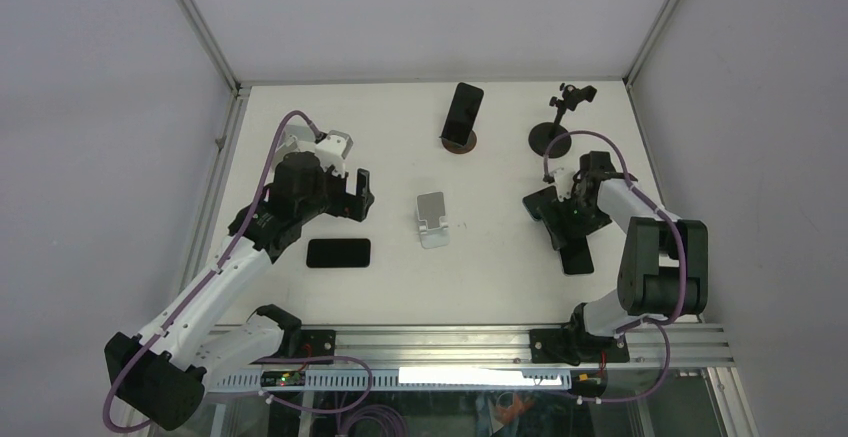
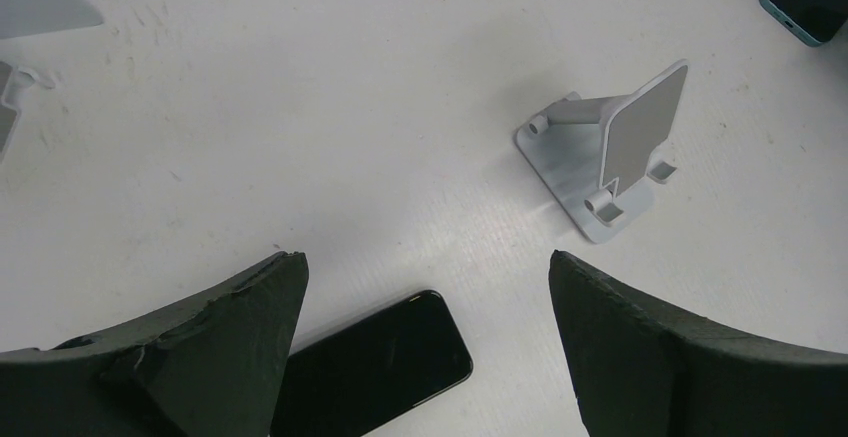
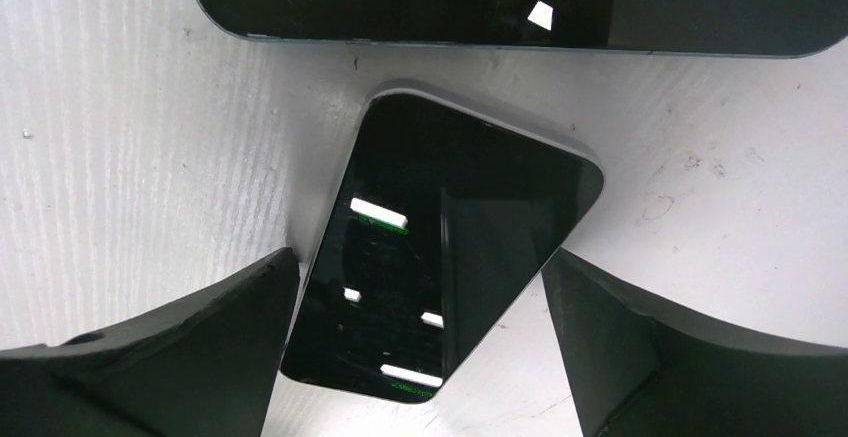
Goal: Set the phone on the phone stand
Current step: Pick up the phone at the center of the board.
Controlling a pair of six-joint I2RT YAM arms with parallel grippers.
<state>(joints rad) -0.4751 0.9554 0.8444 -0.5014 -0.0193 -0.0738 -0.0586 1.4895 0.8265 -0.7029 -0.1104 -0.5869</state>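
Phone (image 3: 450, 257) flat within spread right claw (image 3: 420, 259)

A silver phone stand (image 1: 432, 219) is seen upright near the middle of the white counter (image 1: 500, 277). Its tilted backplate rises from a flat base with two small lips at the front. A black phone (image 1: 338, 253) is laid flat with its screen dark, left of the stand and apart from it. On the right, well apart from the stand, a second phone (image 3: 440, 257) with a pale rim is laid flat. Its short end lies just beside the long edge of a third phone (image 3: 520, 2).
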